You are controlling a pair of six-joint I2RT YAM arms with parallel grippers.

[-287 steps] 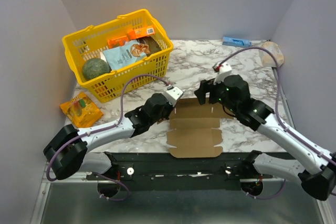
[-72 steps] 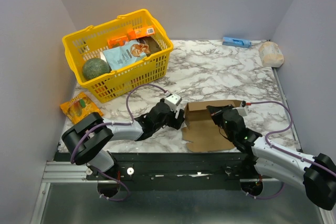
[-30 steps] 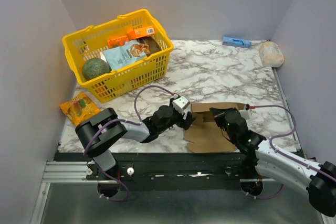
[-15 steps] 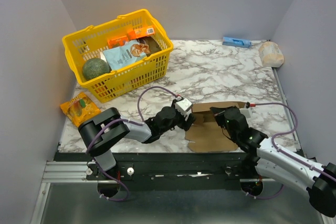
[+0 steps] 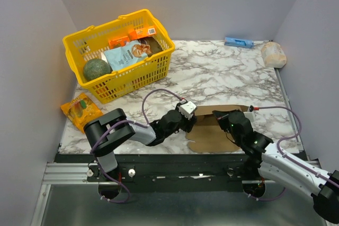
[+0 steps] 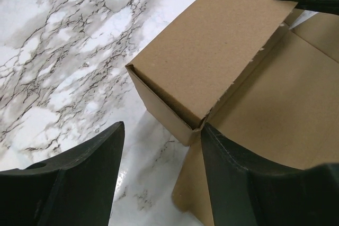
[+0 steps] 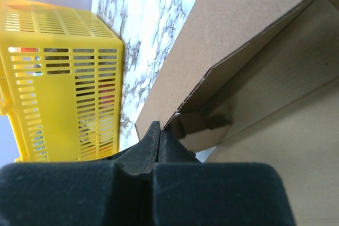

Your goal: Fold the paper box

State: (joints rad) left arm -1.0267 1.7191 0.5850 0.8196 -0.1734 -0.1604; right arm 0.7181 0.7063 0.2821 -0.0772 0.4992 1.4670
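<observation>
Since the first earlier view, the paper box (image 5: 214, 130) had gone from a flat sheet at the middle of the near edge to a part-folded shape lying further right, and over the last second the left arm had reached further right along that edge. The box lay on the marble table (image 5: 212, 72) at near centre-right, with its far wall folded up and its base still flat. The left gripper (image 5: 189, 120) sat low at the box's left end. In the left wrist view its jaws (image 6: 161, 130) stood apart with the raised wall's left corner between them, and whether the right finger (image 6: 249, 183) touched the cardboard could not be told. The right gripper (image 5: 221, 116) sat over the box just right of it. In the right wrist view its fingers (image 7: 157, 130) were pressed together with the edge of the raised wall pinched between their tips. The yellow basket (image 5: 119, 78) stood at far left, well apart from the box.
</observation>
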